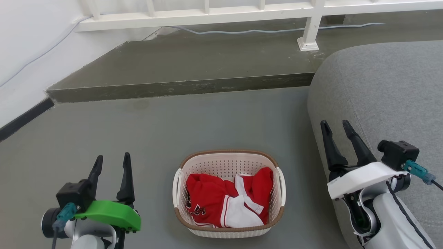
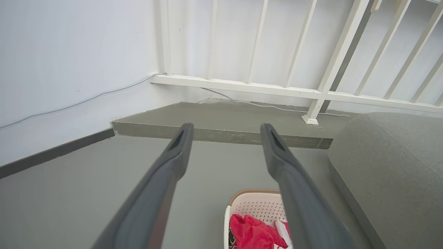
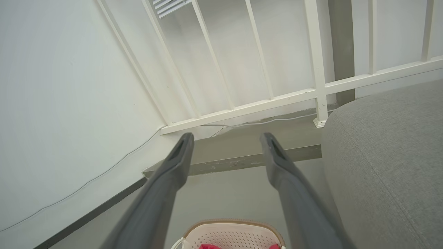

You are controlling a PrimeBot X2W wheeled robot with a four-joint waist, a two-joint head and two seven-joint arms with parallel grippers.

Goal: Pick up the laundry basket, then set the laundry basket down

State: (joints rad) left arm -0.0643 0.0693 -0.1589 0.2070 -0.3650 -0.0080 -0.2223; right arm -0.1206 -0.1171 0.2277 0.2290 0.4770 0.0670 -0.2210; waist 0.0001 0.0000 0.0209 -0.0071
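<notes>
The laundry basket [image 1: 225, 165] is cream-white and perforated, with brown rim bands and white side handles, and it rests on the grey floor at the lower centre of the head view. Red and white clothes [image 1: 226, 200] lie inside it. My left gripper [image 1: 113, 162] hovers open to the basket's left, apart from it. My right gripper [image 1: 335, 125] is open to the basket's right, in front of the sofa. The left wrist view has the basket [image 2: 258, 207] low between my fingers [image 2: 180, 145]. The right wrist view catches the basket's far rim [image 3: 232, 231] at the bottom edge.
A grey sofa [image 1: 387, 97] stands close on the right of the basket. A raised concrete step [image 1: 187, 69] crosses the back, with a white railing [image 1: 311, 31] and a cable on it. A white wall [image 1: 20, 52] closes the left side.
</notes>
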